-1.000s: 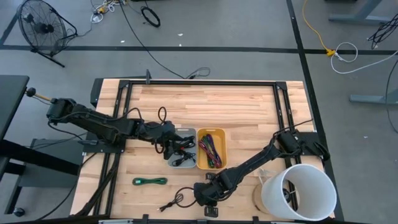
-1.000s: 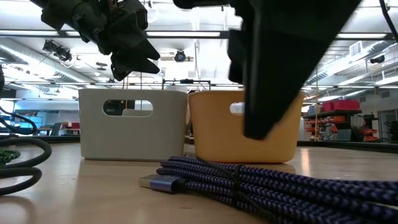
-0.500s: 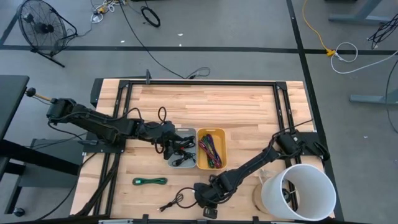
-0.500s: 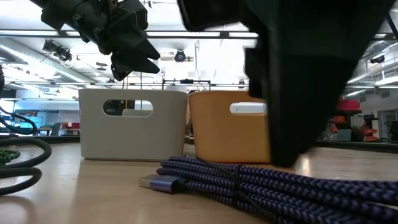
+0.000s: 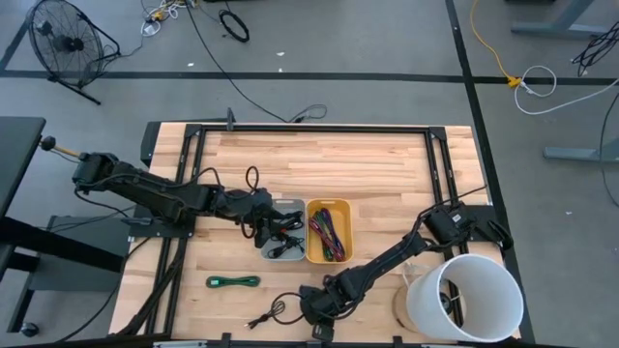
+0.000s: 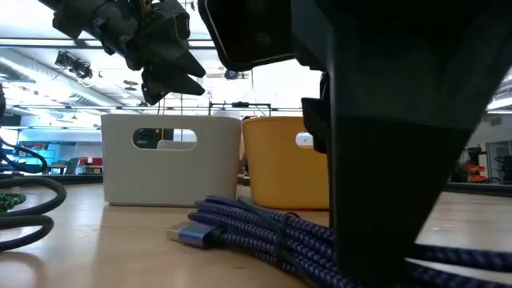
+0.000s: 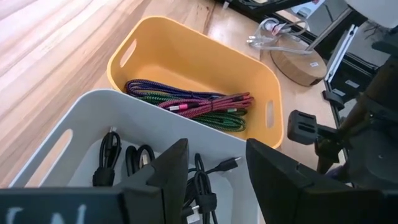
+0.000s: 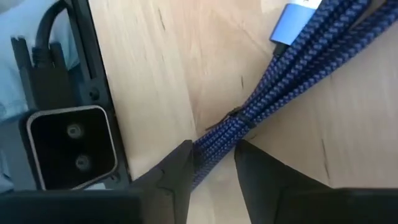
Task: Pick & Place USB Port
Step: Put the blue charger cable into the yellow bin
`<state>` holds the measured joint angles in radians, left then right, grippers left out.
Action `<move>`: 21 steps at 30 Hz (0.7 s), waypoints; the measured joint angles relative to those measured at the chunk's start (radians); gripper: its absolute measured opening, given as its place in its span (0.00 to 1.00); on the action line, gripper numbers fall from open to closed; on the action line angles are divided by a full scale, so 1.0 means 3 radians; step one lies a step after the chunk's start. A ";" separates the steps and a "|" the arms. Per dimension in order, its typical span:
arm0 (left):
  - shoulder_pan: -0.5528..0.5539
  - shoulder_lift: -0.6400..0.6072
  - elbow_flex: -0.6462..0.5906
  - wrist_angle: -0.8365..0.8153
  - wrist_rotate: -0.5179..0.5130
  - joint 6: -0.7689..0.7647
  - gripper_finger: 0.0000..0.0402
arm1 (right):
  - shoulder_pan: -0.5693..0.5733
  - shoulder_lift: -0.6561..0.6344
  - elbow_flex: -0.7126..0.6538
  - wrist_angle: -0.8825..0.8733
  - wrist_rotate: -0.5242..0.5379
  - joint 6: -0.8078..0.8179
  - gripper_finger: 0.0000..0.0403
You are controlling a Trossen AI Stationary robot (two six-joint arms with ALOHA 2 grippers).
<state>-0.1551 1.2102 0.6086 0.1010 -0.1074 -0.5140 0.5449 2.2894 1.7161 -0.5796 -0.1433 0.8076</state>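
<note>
A bundled blue braided USB cable (image 6: 240, 228) lies on the wood near the table's near edge, its silver-blue plug (image 8: 292, 18) pointing away from the gripper. My right gripper (image 8: 214, 165) stands low over it (image 5: 317, 309) and is still part open around the bundle. My left gripper (image 7: 217, 168) hovers open over the grey bin (image 5: 282, 232), which holds black cables (image 7: 124, 158), and touches nothing. In the low view the left gripper (image 6: 172, 76) hangs above the bin's rim. The yellow bin (image 5: 329, 230) beside it holds coloured braided cables (image 7: 193, 102). My right gripper has the blue cable's bundle between its two part-open fingers at mid-length (image 8: 217, 140), just below the black tie (image 8: 231, 115). The fingers (image 8: 177, 171) come from above, pointing down, one on each side of the strands. The bundle lies on the table, its plug end free.
A green cable coil (image 5: 233, 281) and a black cable (image 5: 271, 311) lie on the near left part of the table. A white bucket (image 5: 464, 295) and a wooden disc with a clear cable (image 5: 401, 307) stand near the right corner. A black camera mount (image 8: 68, 140) sits close to the right gripper.
My right gripper has moved toward the table's near edge and come down over the blue cable. The bundle has shifted on the table, its plug end sliding a little sideways. My left arm has kept still.
</note>
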 joint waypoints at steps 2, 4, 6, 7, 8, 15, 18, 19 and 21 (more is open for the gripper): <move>-0.0007 0.0000 0.0000 0.0000 0.0000 0.0001 0.42 | 0.0000 0.0033 0.0004 -0.0014 0.0050 -0.0063 0.30; -0.0022 0.0000 0.0000 -0.0004 0.0000 0.0000 0.42 | 0.0004 0.0037 0.0005 -0.0049 0.0117 -0.0075 0.24; -0.0034 0.0000 0.0000 -0.0004 -0.0001 0.0001 0.42 | 0.0001 0.0038 0.0003 -0.0048 0.0098 -0.0123 0.13; -0.0042 0.0000 0.0000 -0.0004 -0.0001 0.0001 0.42 | 0.0001 0.0027 0.0003 -0.0034 0.0067 -0.0161 0.07; -0.0049 0.0000 0.0000 -0.0003 0.0000 0.0001 0.42 | -0.0001 0.0022 0.0000 -0.0007 0.0048 -0.0200 0.04; -0.0058 0.0000 0.0000 -0.0003 -0.0001 0.0003 0.42 | 0.0004 -0.0104 -0.0027 0.0129 0.0189 -0.0315 0.01; -0.0058 0.0000 0.0000 -0.0003 -0.0002 0.0004 0.42 | 0.0003 -0.0311 -0.0021 0.0013 0.0401 -0.0366 0.01; -0.0058 0.0000 0.0000 -0.0004 -0.0001 0.0003 0.42 | 0.0000 -0.0371 -0.0019 -0.0044 0.0483 -0.0367 0.01; -0.0058 0.0000 0.0000 -0.0004 -0.0001 0.0004 0.42 | -0.0001 -0.0490 -0.0020 -0.0172 0.0642 -0.0385 0.01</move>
<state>-0.1726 1.2102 0.6086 0.0998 -0.1078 -0.5129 0.5446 2.1424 1.7100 -0.6313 0.0494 0.6921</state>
